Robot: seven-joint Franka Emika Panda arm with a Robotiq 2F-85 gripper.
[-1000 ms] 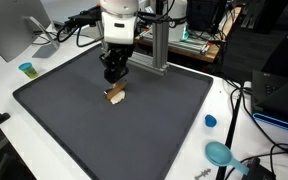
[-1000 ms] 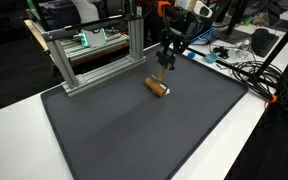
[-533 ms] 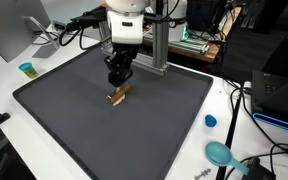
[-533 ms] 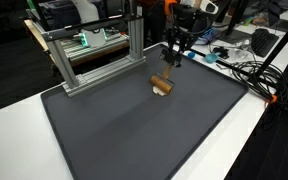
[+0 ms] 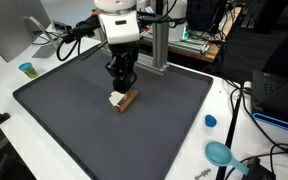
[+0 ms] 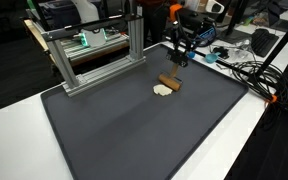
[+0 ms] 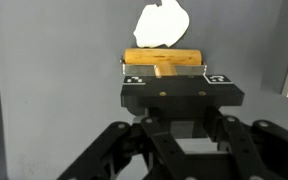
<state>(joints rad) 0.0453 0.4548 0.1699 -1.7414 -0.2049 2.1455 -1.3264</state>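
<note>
A small wooden tool [image 7: 164,57] lies across the tips of my gripper [image 7: 164,72] in the wrist view. A short wooden stem runs back between the fingers, and the jaws are shut on it. In both exterior views the gripper [image 5: 122,84] [image 6: 180,64] points straight down over the dark grey mat [image 5: 64,120] [image 6: 114,140]. The wooden tool [image 5: 125,100] [image 6: 168,86] sits just below the fingertips, low on the mat or touching it; which one I cannot tell.
A metal frame [image 6: 84,60] stands along the mat's back edge. On the white table around the mat are a blue cup [image 5: 26,69], a blue cap [image 5: 210,121] and a teal round object [image 5: 220,153]. Cables [image 6: 246,72] and equipment crowd one side.
The gripper has slid a short way across the mat, carrying the wooden tool with it. A flat white piece on the mat now shows more plainly.
</note>
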